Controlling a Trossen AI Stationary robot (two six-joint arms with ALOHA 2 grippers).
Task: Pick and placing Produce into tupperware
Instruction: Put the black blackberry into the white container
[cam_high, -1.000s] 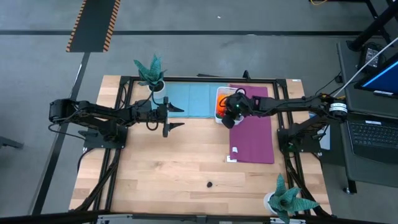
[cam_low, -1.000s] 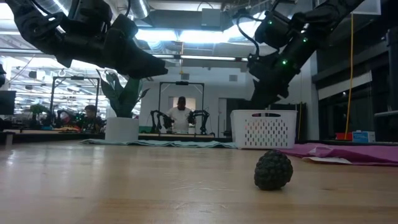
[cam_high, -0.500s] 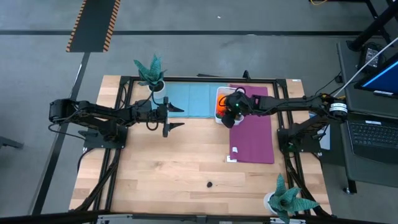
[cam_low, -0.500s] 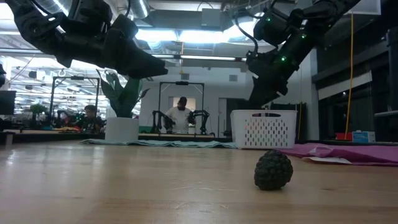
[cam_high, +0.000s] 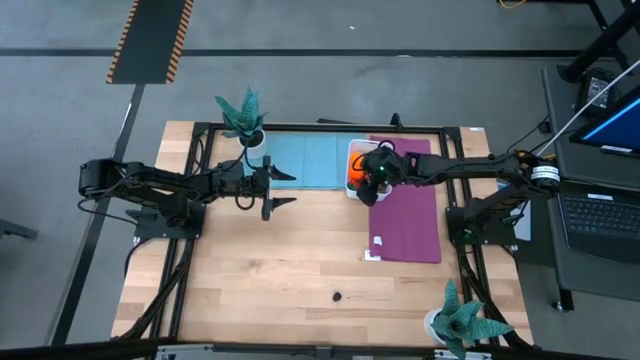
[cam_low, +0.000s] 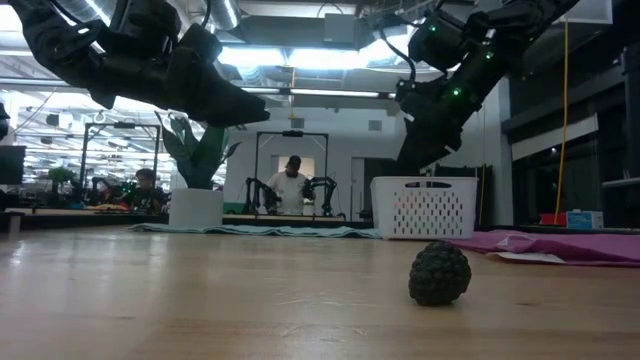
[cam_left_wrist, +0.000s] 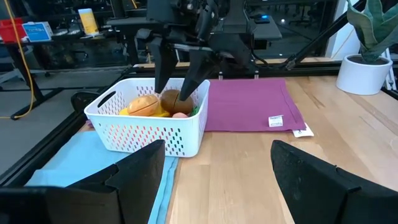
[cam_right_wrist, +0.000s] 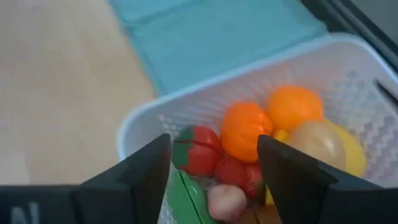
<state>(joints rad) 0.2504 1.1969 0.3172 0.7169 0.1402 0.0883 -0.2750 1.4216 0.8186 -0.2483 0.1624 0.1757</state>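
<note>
The tupperware (cam_high: 354, 166) is a white perforated container at the far middle of the table, where the blue and purple mats meet. It holds several produce pieces (cam_right_wrist: 245, 130), orange, red, green and yellow. One dark, bumpy produce piece (cam_high: 338, 296) lies alone on the bare wood near the front edge, large in the low view (cam_low: 440, 272). My right gripper (cam_right_wrist: 214, 180) hangs open over the container's near rim, with nothing between its fingers. My left gripper (cam_high: 278, 190) is open and empty above the table, left of the container.
A blue mat (cam_high: 305, 160) and a purple mat (cam_high: 405, 215) lie flat on the table. A potted plant (cam_high: 245, 118) stands at the far left and another (cam_high: 460, 320) at the near right corner. Bare wood lies between the arms and the front edge.
My right gripper has risen a little above the container and opened wider.
</note>
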